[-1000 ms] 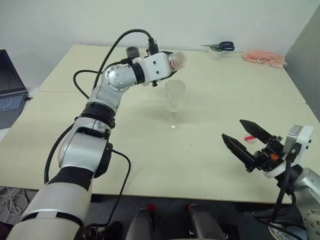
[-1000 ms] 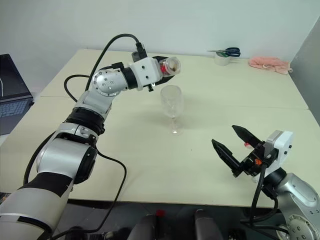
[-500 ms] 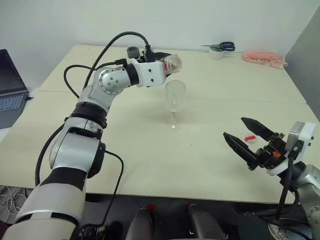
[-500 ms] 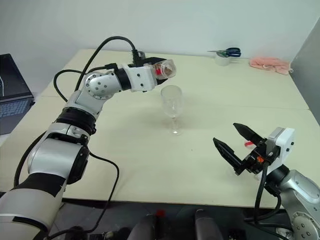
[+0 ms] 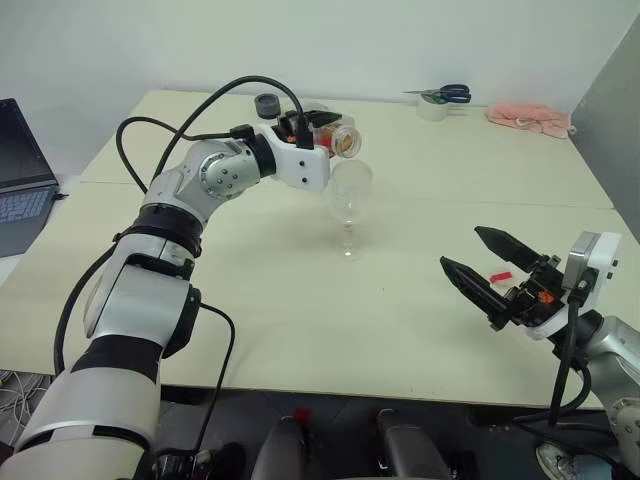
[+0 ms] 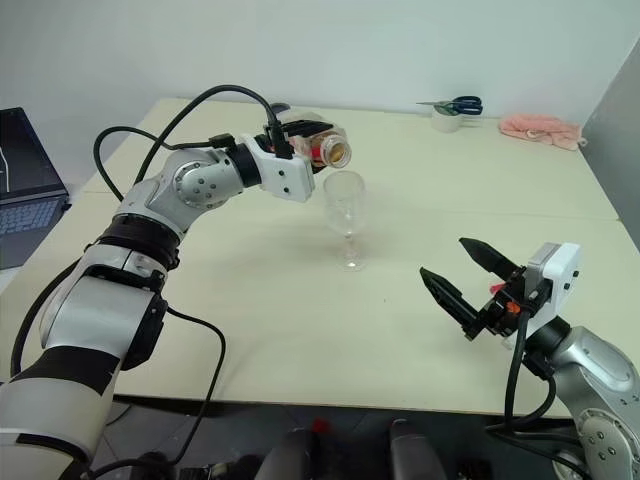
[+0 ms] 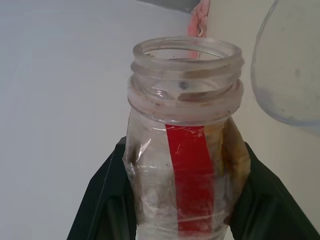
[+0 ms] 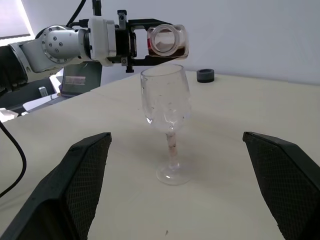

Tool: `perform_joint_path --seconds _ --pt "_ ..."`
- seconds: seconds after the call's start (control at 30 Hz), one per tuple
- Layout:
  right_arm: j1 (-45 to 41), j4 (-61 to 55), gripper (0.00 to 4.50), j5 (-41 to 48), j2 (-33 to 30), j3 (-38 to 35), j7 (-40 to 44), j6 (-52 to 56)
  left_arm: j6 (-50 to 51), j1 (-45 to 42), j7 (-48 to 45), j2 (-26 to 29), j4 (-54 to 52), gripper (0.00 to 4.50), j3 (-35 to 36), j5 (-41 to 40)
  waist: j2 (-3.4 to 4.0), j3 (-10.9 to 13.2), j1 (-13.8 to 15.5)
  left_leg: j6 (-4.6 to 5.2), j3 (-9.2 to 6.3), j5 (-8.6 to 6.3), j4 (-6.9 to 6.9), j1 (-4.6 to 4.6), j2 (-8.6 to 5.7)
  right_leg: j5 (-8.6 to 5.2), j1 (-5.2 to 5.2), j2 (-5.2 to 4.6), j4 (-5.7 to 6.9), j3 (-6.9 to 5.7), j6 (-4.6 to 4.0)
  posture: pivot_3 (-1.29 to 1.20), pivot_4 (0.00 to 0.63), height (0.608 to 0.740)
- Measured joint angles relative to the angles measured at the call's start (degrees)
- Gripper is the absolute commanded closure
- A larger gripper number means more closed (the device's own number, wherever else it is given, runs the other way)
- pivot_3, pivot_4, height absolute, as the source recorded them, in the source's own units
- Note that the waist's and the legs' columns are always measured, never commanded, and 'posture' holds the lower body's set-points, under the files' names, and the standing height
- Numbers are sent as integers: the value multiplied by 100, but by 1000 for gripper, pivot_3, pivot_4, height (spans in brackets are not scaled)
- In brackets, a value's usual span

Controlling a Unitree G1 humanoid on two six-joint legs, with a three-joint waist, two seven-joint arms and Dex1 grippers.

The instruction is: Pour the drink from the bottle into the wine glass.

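Observation:
My left gripper [image 5: 322, 137] is shut on the bottle [image 5: 338, 139], a small clear plastic one with a red label strip [image 7: 192, 170]. The bottle lies about level, its uncapped mouth [image 8: 165, 40] just above the rim of the wine glass [image 5: 349, 205]. A little reddish-brown drink [image 8: 150, 46] sits low inside the bottle. The clear stemmed glass [image 8: 166, 125] stands upright on the pale table [image 5: 300, 300]; its bowl looks empty, with droplets on the wall. My right gripper [image 5: 488, 270] hangs open near the table's front right, well apart from the glass, with nothing between its fingers.
A small red-and-white piece [image 5: 498, 277] lies on the table behind my right gripper. A grey tape ring [image 5: 266, 104] sits behind the left gripper. Scissors [image 5: 442, 94] on a white roll and a pink cloth [image 5: 527, 116] lie at the far right. A laptop [image 5: 20, 170] stands beside the table's left edge.
The left wrist has rolled, but the bottle is still about level, its mouth not yet pointing down. The right gripper has kept its place.

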Motion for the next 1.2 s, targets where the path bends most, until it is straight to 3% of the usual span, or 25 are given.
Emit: perform_joint_path --seconds 1.2 --pt "-86 233 0 -123 -67 356 -18 -1 -351 -475 1750 353 190 2683 -745 1392 0 -1 16 0 2 0 0 10 -2 1 7 -2 6 1 -1 0 150 740"
